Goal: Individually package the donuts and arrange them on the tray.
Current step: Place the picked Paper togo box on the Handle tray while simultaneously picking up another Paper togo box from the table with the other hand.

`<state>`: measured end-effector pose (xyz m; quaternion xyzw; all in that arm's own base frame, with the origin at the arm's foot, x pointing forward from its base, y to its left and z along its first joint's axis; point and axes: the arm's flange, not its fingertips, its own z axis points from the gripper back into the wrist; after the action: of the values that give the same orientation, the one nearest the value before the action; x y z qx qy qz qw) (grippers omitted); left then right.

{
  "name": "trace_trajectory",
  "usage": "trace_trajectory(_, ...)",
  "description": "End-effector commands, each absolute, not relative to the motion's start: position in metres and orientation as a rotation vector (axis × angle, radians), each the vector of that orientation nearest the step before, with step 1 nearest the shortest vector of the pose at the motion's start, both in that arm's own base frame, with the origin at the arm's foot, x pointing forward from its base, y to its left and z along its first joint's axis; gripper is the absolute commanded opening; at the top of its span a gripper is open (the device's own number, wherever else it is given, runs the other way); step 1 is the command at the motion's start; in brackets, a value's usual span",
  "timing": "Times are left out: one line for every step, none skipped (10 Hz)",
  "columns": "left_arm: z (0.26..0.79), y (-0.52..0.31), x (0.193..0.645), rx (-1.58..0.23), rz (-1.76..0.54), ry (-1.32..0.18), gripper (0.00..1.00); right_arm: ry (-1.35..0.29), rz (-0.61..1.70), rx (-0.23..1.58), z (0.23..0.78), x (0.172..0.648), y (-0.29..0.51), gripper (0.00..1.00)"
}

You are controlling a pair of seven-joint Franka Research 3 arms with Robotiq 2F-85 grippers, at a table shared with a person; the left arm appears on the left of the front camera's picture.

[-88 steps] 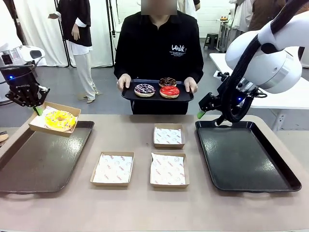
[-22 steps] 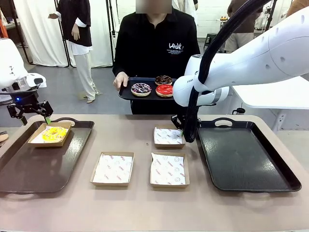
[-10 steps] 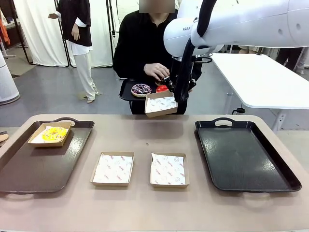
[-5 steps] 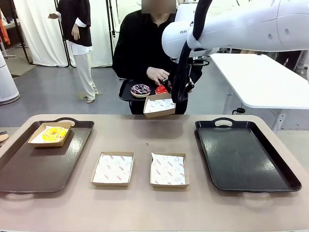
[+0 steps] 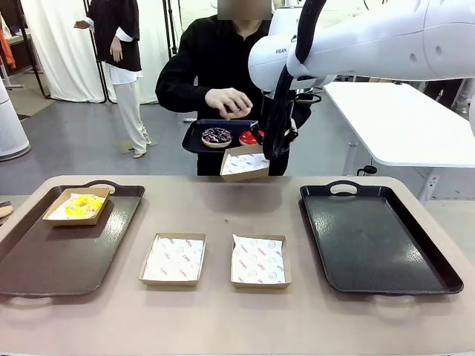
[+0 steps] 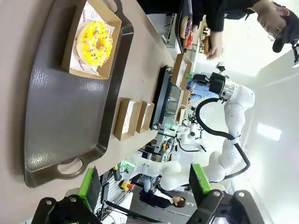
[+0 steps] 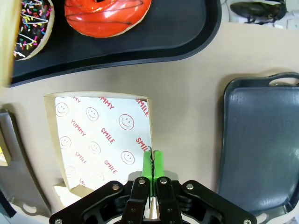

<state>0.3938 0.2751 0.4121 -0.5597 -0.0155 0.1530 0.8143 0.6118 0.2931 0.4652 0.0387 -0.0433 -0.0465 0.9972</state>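
One paper-lined box is hanging at upper centre, its rim being pinched shut by the right fingers, beside the person's tray carrying the purple donut and the red donut. The left fingers are standing open. Next, the box likely needs holding level for loading.

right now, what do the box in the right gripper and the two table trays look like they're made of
Box pinched in the right gripper: brown cardboard, matte, with thin folded walls. Its liner: white printed paper, possibly waxed. Right tray: black, likely plastic, with pebbled sheen. Left tray: dark brown, same grain, probably plastic too.
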Motion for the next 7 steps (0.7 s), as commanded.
trace_trajectory(0.4119,0.2737,0.3941,-1.194,0.324,-0.030,1.00,-0.090,-0.093,0.079,0.4672,0.6113,0.2932,0.00)
trace_trajectory(0.4119,0.2737,0.3941,-1.194,0.324,-0.030,1.00,-0.090,-0.093,0.079,0.4672,0.6113,0.2932,0.00)
trace_trajectory(0.4119,0.2737,0.3941,-1.194,0.324,-0.030,1.00,-0.090,-0.093,0.079,0.4672,0.6113,0.2932,0.00)
trace_trajectory(0.4119,0.2737,0.3941,-1.194,0.324,-0.030,1.00,-0.090,-0.093,0.079,0.4672,0.6113,0.2932,0.00)
trace_trajectory(0.4119,0.2737,0.3941,-1.194,0.324,-0.030,1.00,-0.090,-0.093,0.079,0.4672,0.6113,0.2932,0.00)
trace_trajectory(0.4119,0.2737,0.3941,-1.194,0.324,-0.030,1.00,-0.090,-0.093,0.079,0.4672,0.6113,0.2932,0.00)
trace_trajectory(0.4119,0.2737,0.3941,-1.194,0.324,-0.030,1.00,-0.090,-0.093,0.079,0.4672,0.6113,0.2932,0.00)
